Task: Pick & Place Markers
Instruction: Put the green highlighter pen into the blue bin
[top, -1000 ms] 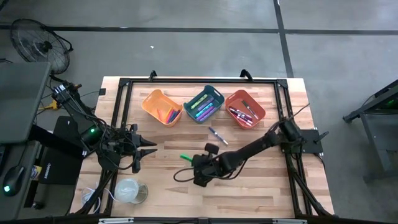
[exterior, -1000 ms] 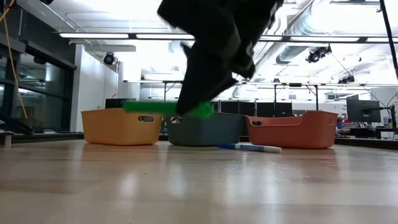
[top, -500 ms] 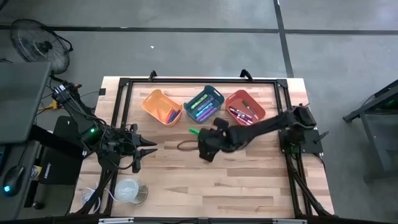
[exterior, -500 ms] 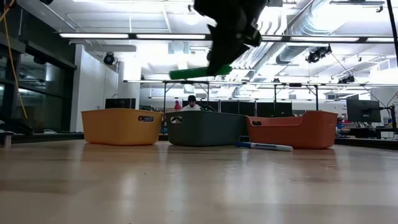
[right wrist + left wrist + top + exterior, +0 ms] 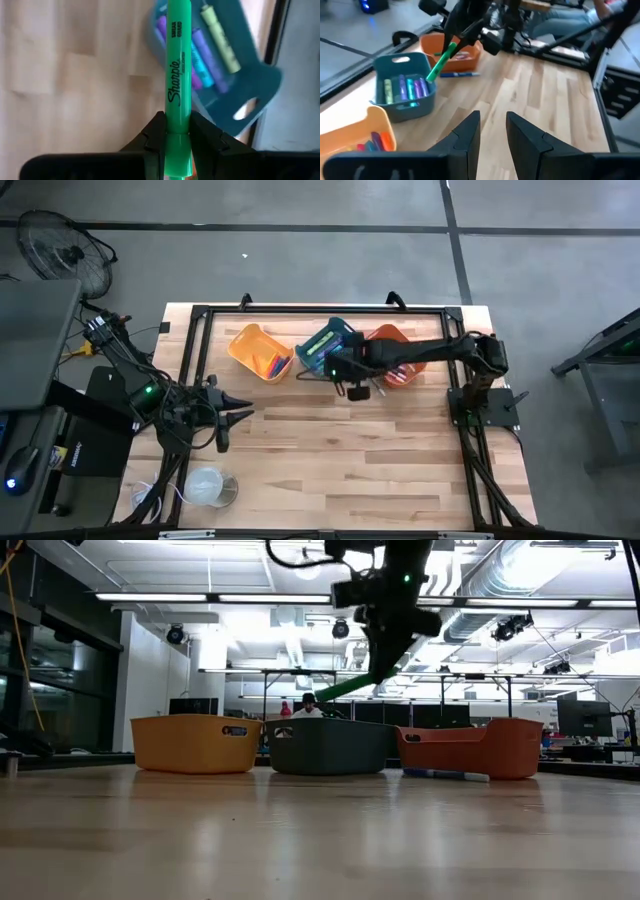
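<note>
My right gripper [image 5: 178, 136] is shut on a green marker [image 5: 179, 70] and hangs over the teal bin [image 5: 328, 345], well above the table in the low view [image 5: 385, 635]. The teal bin holds purple, blue and yellow-green markers [image 5: 200, 60]. One blue-and-white marker [image 5: 445, 776] lies flat on the table in front of the red bin [image 5: 470, 748]. My left gripper [image 5: 240, 412] waits open near the table's left side, high over the wood, and touches nothing [image 5: 492, 127]. My right gripper pinches the green marker near its rear end [image 5: 178, 125] between the two fingers. The marker lies crosswise to the fingers and sticks far out to one side of them. It is lifted clear, and its free end [image 5: 325, 696] slants down toward the teal bin.
Three bins stand in a row along the far side: orange [image 5: 258, 352], teal, red [image 5: 395, 350]; each holds markers. A white round cup-like thing [image 5: 207, 485] sits at the near left corner. A black frame [image 5: 200, 315] borders the table. Bare wood fills the middle and near side.
My right gripper has risen and swung from the table's middle toward the far edge, carrying the green marker to a place over the teal bin. The marker, level before, now slants with its free end down. The left arm has kept still.
</note>
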